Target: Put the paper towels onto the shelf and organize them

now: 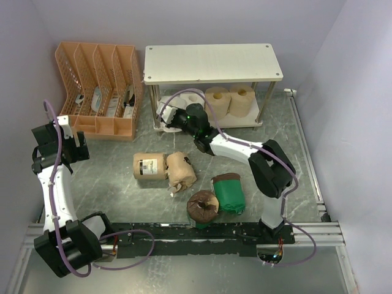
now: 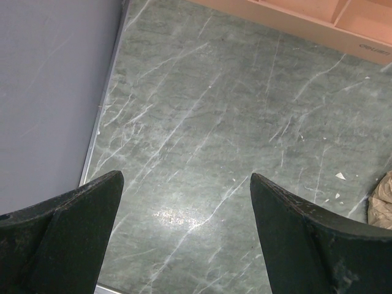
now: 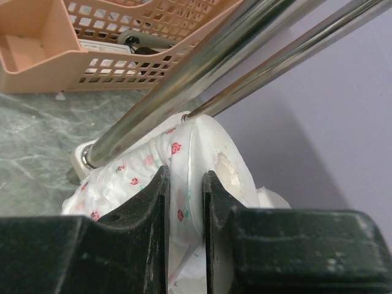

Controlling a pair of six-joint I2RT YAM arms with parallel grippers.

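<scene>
Your white dotted roll [image 3: 211,147] is at the left end of the shelf [image 1: 211,61], down by the lower tier, in the upper middle of the overhead view. The right jaws are pinching a fold of its red-flowered wrapping, with only a thin strip of it showing between them. You cannot tell from these views whether the roll rests fully on the lower board.

Two shelf legs cut diagonally across the right wrist view, behind the roll. The thick front leg [image 3: 184,79] has its foot at the left, and a thinner leg [image 3: 275,67] runs behind it.

Further right on the same tier, the left bare tan roll [image 1: 215,101] and the right bare tan roll [image 1: 241,101] stand upright and touching. The white roll [image 1: 195,98] peeks out between them and your right arm [image 1: 233,147].

The orange file organizer [image 1: 98,92] stands just left of the shelf, near the dotted roll. Its mesh wall fills the upper left of the right wrist view.

On the desk [image 1: 110,177], in the lower middle of the overhead view, the labelled tan-wrapped roll [image 1: 150,165] lies against the crumpled tan-wrapped roll [image 1: 181,171]. To their right the green-wrapped roll [image 1: 228,193] touches the brown-ended roll [image 1: 203,206], both close beside the right arm.

Your left arm [image 1: 55,184] stands at the left edge, well apart from all the rolls. The left jaws are spread wide above bare desk, with the organizer's base at the upper right of that wrist view and a scrap of tan wrapping at its right edge
</scene>
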